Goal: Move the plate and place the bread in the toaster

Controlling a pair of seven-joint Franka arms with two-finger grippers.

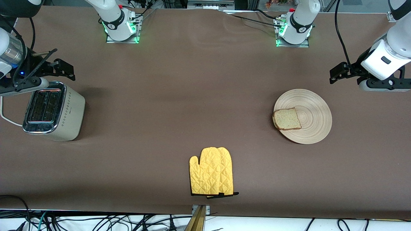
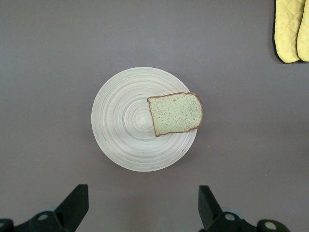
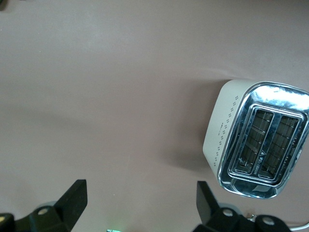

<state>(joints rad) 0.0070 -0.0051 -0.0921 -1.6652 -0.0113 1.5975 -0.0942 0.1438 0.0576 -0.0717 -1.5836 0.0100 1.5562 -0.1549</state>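
Nearest us lies the yellow oven mitt (image 1: pixel 212 171), and we fear the bread (image 1: pixel 286 119), overhanging the plate (image 1: pixel 310 109) rim, slipping off when moved, both released hands, left (image 1: pixel 340 74) and right (image 1: pixel 62 69), hovering, the toaster (image 1: pixel 53 110) well apart.

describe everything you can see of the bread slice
The bread is a single squarish slice, pale and speckled, with a dark brown crust. It lies flat on the round wooden plate, off centre, at the plate's edge toward the right arm's end of the table, one crust side slightly overhanging the rim. Only the plate touches it; neither arm's jaws are near it.
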